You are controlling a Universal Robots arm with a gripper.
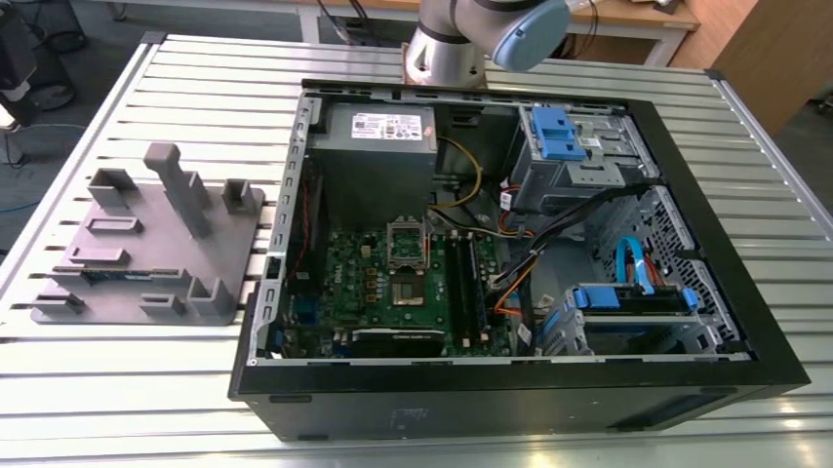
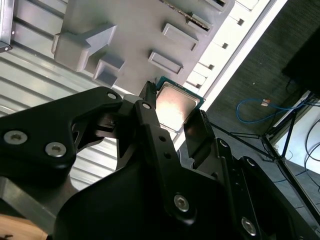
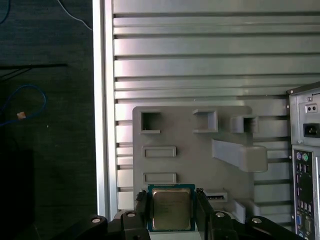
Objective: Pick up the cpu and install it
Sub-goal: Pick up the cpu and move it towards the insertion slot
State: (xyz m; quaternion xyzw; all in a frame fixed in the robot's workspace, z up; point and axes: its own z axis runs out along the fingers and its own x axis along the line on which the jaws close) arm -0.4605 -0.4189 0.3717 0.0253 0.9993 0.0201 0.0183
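Bright light glares off the slatted table point(image 3: 200, 65).

Gray fixture point(image 1: 131, 249) beside open PC case point(image 1: 521, 395) (slatted table point(image 1: 131, 375)); blue cable point(image 3: 31, 86), perhaps network.

Slatted aluminium table point(image 1: 195, 88) – strong glare on the slats, brightest along the edge rail in the first wrist view. Dark grey floor point(image 3: 45, 150) all round. Blue cable point(image 3: 30, 86) looped loose on the floor just off the table edge. Wooden desktop point(image 1: 625, 15) on white legs behind the table, brown wooden panel point(image 1: 768, 49) at the exterior view's right.
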